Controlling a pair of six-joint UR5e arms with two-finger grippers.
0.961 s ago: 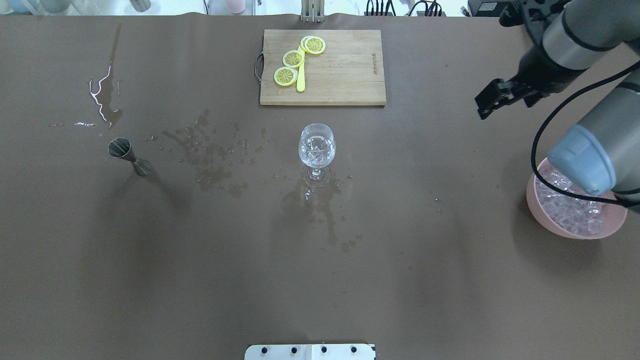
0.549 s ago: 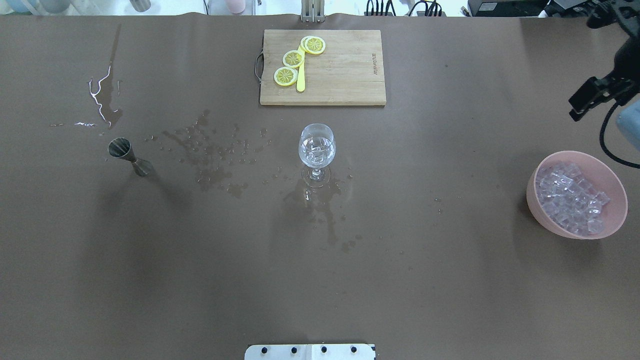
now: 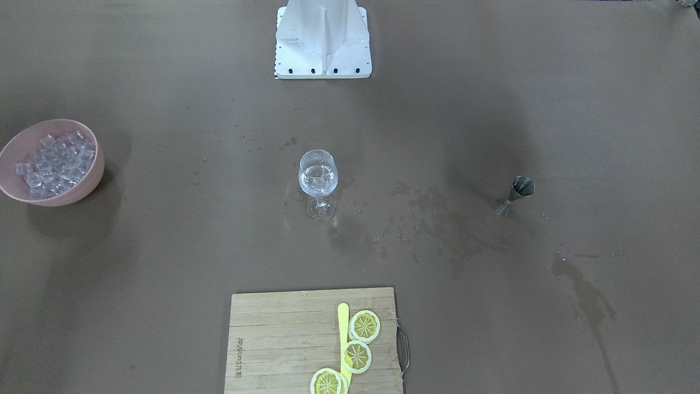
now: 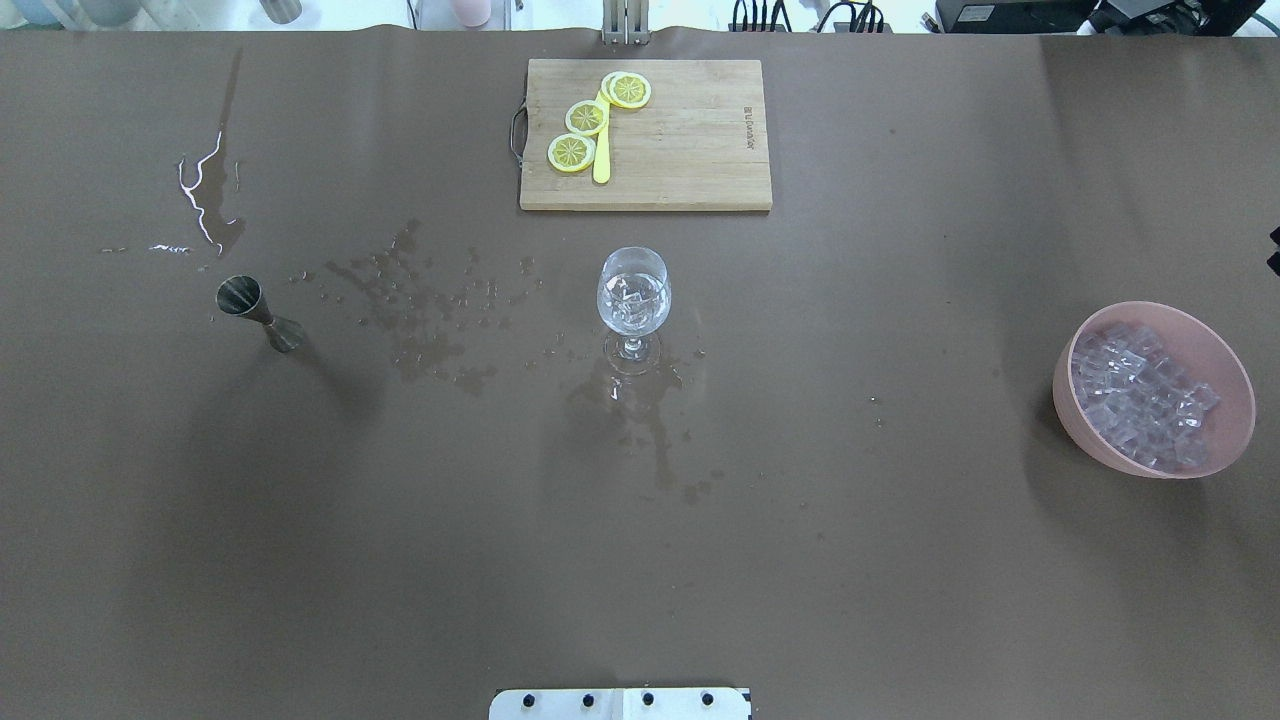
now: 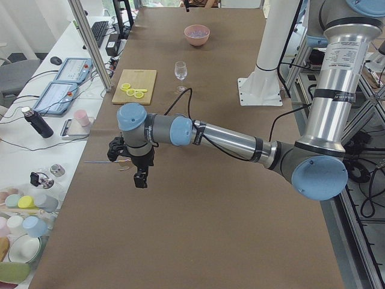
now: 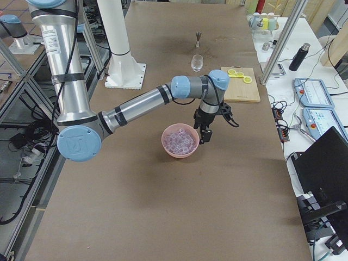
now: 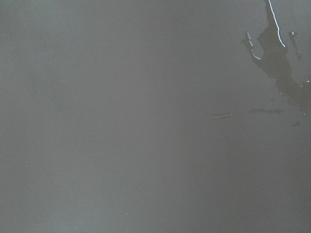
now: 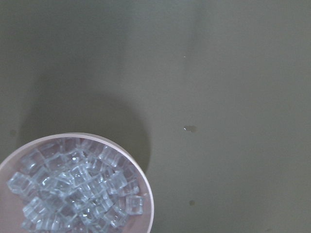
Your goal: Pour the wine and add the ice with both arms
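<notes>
**Wine [image 4: 632,312] in the glass at mid-table, ice [image 4: 1140,395] heaped in the bowl at right**

At the far left the left gripper [image 5: 141,179] hangs over the bare table end, outside the overhead view. I cannot tell whether its jaws are apart or closed, but they carry nothing. Next comes a shiny spill streak [image 4: 205,205], then the steel jigger [image 4: 250,305], upright and well apart from the rest. Its narrow waist looks the soundest place to pinch it.

A spray of wet patches [image 4: 430,320] runs toward the stemmed glass [image 4: 633,270] at centre. It stands upright on a damp ring with a few cubes in it. The glass is probably brittle and top-heavy, so it is best taken low at the stem and kept level, as the little liquid inside will slosh. Behind it lies the cutting board [image 4: 690,150] with lemon slices [image 4: 586,117] and a yellow tool [image 4: 601,165].

Well to the right, the pink bowl [image 4: 1238,425] holds the ice cubes. They look hard, wet and slippery, and are best gripped squarely on flat faces. The right gripper [image 6: 204,135] hangs near the bowl, over the table beside it, and its jaws are apart, and they are empty too. The brown table cover [image 4: 900,580] is wet in places, and there is wide room between things.
</notes>
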